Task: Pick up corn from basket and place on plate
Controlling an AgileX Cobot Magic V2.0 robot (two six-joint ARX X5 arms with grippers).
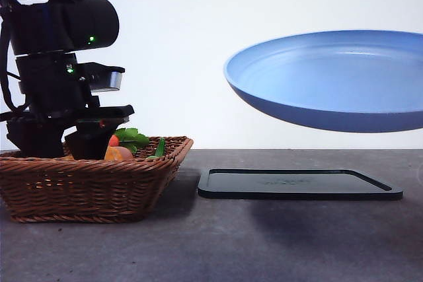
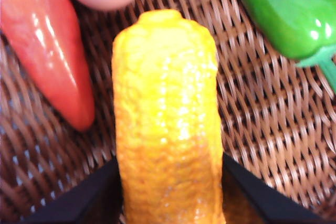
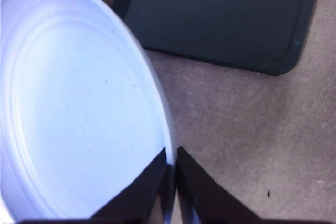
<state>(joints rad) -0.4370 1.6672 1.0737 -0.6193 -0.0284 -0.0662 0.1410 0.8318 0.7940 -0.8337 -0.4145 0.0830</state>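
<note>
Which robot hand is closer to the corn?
Left. The left gripper is down in the basket with its jaws on either side of the corn. The right gripper is away, holding the plate up above the black tray.

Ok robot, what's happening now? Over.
Left gripper down in brown wicker basket, jaws around bumpy yellow corn. Right gripper holds round blue plate aloft. Nothing blocking.

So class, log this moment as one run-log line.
left gripper: jaws around corn in basket | right gripper: jaws shut on plate rim, plate held above tray | corn not yet on plate
</note>
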